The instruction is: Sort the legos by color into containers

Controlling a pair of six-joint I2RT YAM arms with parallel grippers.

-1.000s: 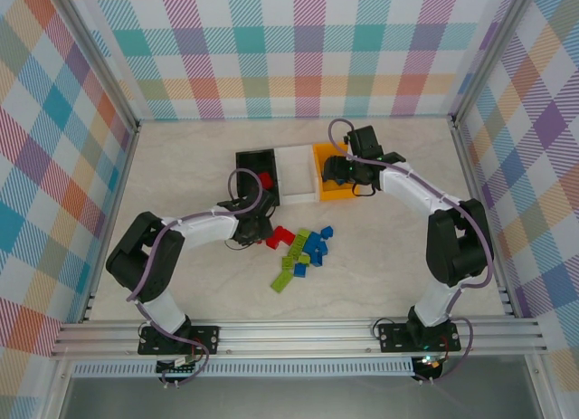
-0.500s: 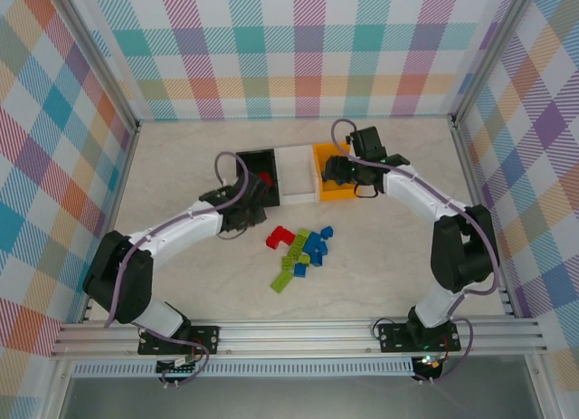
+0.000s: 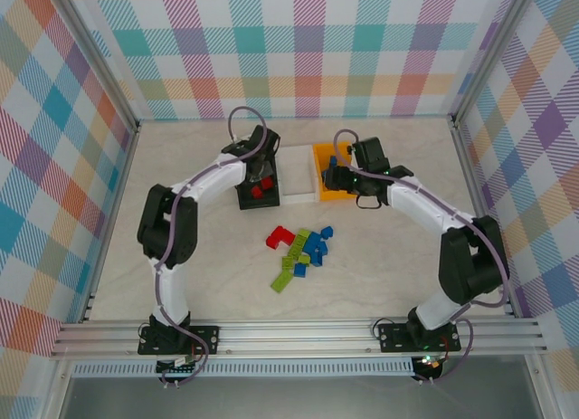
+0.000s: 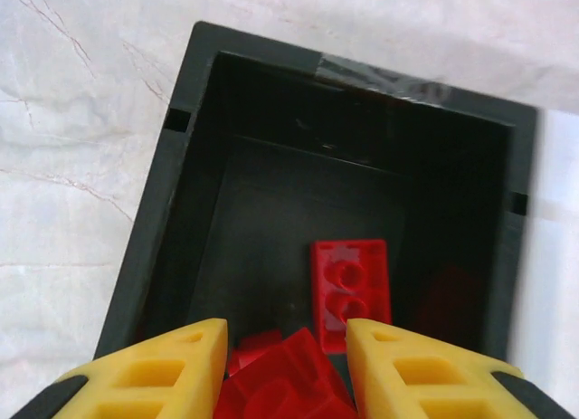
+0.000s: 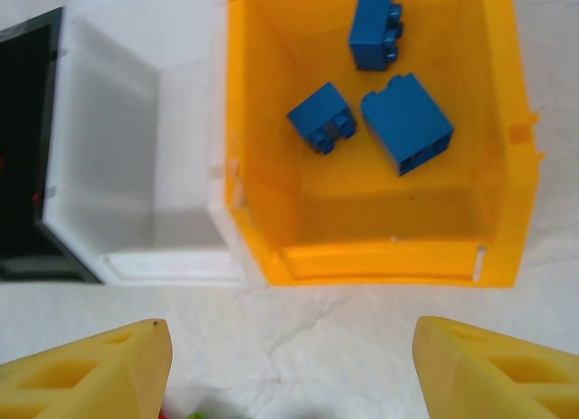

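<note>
Right, nearest me the pile (image 3: pixel 298 252) sits mid-table: reds, greens and blues mixed, touching. Beyond it are three bins in a row.

Left gripper (image 4: pixel 287 339) hangs straight over the black bin (image 4: pixel 167 220), fingers pinched on what looks like a red brick (image 4: pixel 276 390). So the drop spot is directly below, no sideways shift needed imo. A second red (image 4: pixel 350 288) lies flat on that bin's floor, studs up, long axis running away from the fingers.

Right gripper (image 5: pixel 291 338) is spread wide w/ nothing btwn, just on the near side of the orange bin (image 5: pixel 380 263), which has three blues (image 5: pixel 407 122) in it. White bin (image 5: pixel 136 175) stands btwn the other two. Right arm's nearer the pile's blue bits.
</note>
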